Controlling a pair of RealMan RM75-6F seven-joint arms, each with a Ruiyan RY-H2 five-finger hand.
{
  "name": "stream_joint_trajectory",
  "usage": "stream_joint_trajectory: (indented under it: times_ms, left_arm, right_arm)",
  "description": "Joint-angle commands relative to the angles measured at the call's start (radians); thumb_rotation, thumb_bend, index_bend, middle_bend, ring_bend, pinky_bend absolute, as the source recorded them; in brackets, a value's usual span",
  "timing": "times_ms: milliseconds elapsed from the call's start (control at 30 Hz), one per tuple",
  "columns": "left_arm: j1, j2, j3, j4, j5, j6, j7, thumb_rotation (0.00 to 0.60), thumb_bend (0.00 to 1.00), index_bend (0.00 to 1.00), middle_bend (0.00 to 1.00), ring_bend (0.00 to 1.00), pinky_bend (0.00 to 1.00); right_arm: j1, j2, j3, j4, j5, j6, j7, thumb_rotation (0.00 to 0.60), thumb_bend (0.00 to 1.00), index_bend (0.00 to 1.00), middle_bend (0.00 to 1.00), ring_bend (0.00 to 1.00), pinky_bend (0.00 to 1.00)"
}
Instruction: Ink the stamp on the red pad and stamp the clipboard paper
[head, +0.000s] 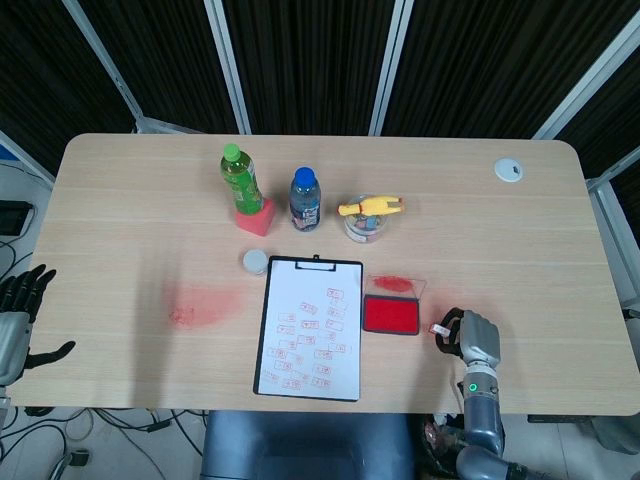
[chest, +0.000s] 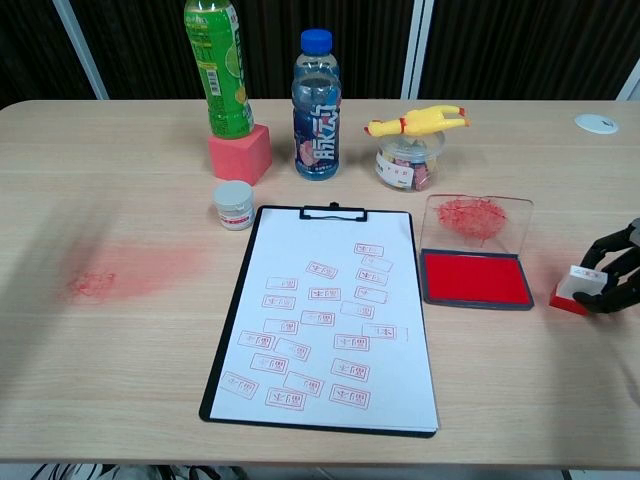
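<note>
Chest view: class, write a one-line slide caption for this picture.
Right hand holds the stamp on the table beside the open red ink pad, right of the stamped clipboard paper.

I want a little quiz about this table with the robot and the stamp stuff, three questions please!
1. True or false: the stamp is pressed on the red ink pad.
2. Which hand is at the stamp? A) right hand B) left hand
3. Fill in: the yellow rubber chicken lies on top of a clear ____.

Key:
1. False. The stamp is on the table, right of the pad.
2. A. The left hand is over the table's left edge.
3. Jar.
</note>
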Motion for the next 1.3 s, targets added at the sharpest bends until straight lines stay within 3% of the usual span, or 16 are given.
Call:
stream_joint_trajectory:
  times_ms: [33, 800, 1300]
  left_arm:
    - [0.0, 0.0, 0.0, 0.0, 0.0, 0.0, 0.0, 0.6, 0.04, 0.0, 0.0, 0.0, 0.0]
    - [0.002, 0.001, 0.001, 0.0, 0.002, 0.001, 0.002, 0.6, 0.04, 0.0, 0.0, 0.0, 0.0]
    - [0.002, 0.003, 0.003, -0.004, 0.001, -0.002, 0.007, 0.6, 0.04, 0.0, 0.0, 0.0, 0.0]
  right_arm:
    - [-0.001, -0.003, 0.017, -0.008, 0.027, -0.002, 0.012, 0.6, 0.39, 0.98, 0.72, 0.86, 0.87]
    - [0.009, 0.0, 0.022, -0.01, 0.069, -0.012, 0.013, 0.6, 0.35, 0.86, 0.64, 0.85, 0.87]
    - [0.027, 0.022, 0.049, -0.05, 0.123, -0.02, -0.005, 0.6, 0.34, 0.84, 0.63, 0.85, 0.87]
